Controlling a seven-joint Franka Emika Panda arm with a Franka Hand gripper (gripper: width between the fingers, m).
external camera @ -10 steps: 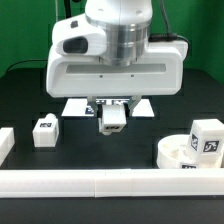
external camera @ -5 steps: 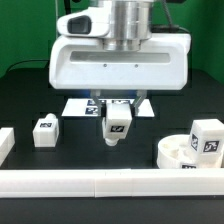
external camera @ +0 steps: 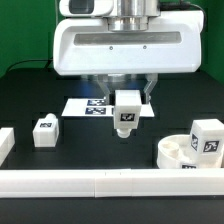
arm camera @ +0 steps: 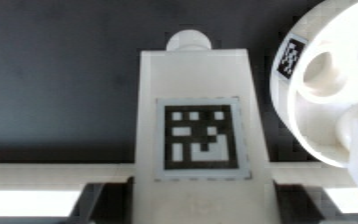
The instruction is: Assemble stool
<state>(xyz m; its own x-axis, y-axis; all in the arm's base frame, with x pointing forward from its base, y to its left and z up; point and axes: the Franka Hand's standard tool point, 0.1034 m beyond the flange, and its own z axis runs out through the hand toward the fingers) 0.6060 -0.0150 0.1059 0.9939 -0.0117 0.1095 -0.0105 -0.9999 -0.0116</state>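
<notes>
My gripper is shut on a white block leg with a black-and-white tag and holds it above the black table, in front of the marker board. In the wrist view the leg stands between my dark fingers, its rounded tip pointing away. The round disc seat lies at the exterior view's right with a second leg standing on it. It fills the side of the wrist view. A third leg lies at the exterior view's left.
A long white border bar runs along the front of the table, with a short white piece at the exterior view's left edge.
My gripper has risen and moved toward the exterior view's right with the leg in it. The seat and the other legs have not moved.
</notes>
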